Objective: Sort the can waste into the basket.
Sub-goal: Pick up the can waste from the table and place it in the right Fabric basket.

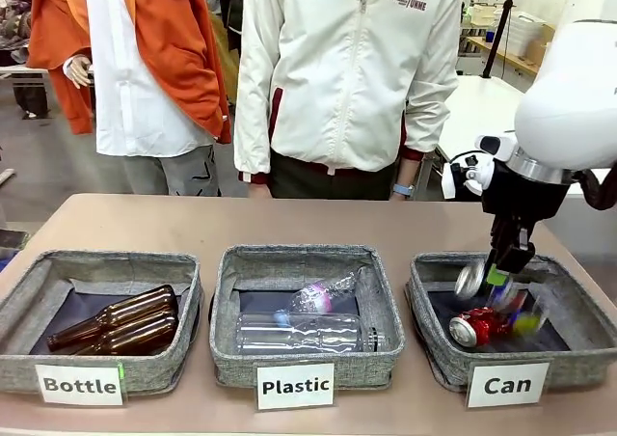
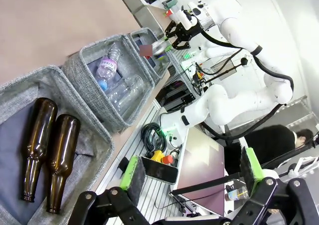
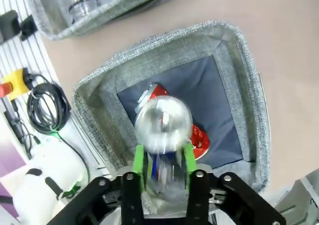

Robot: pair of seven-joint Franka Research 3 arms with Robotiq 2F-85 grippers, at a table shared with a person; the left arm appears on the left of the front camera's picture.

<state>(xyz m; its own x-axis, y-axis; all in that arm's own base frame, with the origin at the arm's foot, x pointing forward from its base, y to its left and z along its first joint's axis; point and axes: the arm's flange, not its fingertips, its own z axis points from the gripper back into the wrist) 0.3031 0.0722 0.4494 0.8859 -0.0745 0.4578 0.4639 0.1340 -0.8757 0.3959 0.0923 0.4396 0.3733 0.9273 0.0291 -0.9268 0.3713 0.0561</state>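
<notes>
My right tool (image 3: pixel 164 158) hangs over the grey woven fabric basket labelled "Can" (image 1: pixel 439 347) at the table's right, green pads beside a blurred, dark, silver-ended drink can (image 3: pixel 163 124); whether they clamp it I cannot tell. The crushed red can (image 1: pixel 477 327) lies inside. Both seem light, thin-walled, slippery; grip across the body.

Right arm reaches down from the right side, wrist pointing straight down, right pincer (image 1: pixel 500 274) with green pads (image 3: pixel 138 158) slightly parted. Left pincer (image 2: pixel 192 177) has its jaws spread wide, nothing between them.
</notes>
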